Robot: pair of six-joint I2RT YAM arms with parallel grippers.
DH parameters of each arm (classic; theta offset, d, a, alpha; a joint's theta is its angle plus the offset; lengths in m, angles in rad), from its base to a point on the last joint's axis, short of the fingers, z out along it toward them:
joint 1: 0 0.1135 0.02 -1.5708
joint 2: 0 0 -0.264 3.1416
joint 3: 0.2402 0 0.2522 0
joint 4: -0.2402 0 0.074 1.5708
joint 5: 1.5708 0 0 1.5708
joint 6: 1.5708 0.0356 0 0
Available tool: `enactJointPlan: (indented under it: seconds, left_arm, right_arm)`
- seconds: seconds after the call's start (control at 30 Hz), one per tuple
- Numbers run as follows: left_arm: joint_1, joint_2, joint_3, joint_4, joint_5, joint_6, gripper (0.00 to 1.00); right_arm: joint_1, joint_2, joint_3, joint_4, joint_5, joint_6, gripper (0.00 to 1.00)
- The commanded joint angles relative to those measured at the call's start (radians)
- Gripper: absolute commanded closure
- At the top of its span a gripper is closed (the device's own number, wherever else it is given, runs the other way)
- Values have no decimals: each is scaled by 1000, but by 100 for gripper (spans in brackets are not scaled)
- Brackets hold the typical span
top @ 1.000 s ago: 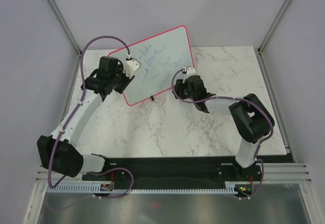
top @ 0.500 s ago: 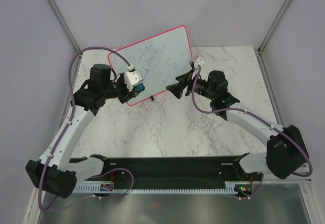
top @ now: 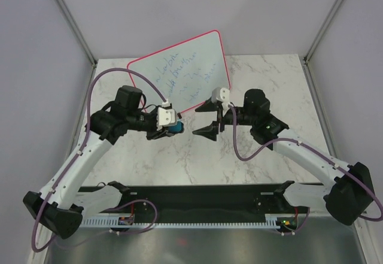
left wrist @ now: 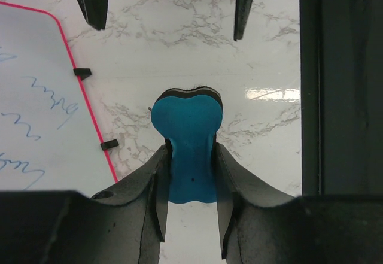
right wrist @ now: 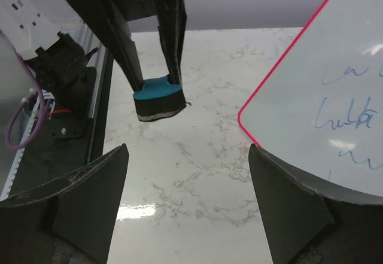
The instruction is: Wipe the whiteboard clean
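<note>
The whiteboard [top: 179, 72], pink-framed with blue handwriting, lies at the back of the marble table. It also shows in the left wrist view [left wrist: 36, 108] and the right wrist view [right wrist: 335, 96]. My left gripper [top: 172, 127] is shut on a blue eraser [left wrist: 187, 150], held above the table in front of the board's near edge. The eraser has a black and white underside [right wrist: 157, 99]. My right gripper [top: 206, 119] is open and empty. It faces the eraser from the right, a short gap away, with its fingers [right wrist: 90, 186] spread wide.
Two small black feet [left wrist: 82, 71] stick out at the board's pink edge. A black base strip [top: 197, 195] runs along the table's near edge. Grey walls and metal posts [top: 72, 18] close in the back and sides. Purple cables loop over both arms.
Both grippers have come away from the board's edges to above the table in front of it. The left now carries the blue eraser. The right has swung round to face it, open.
</note>
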Motion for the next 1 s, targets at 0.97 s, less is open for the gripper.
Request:
enactJointPlan:
  seconds: [0.97]
  left_arm:
    - [-130, 5, -9, -47, -78, 26, 98]
  right_arm:
    - [197, 107, 124, -121, 75, -106, 19]
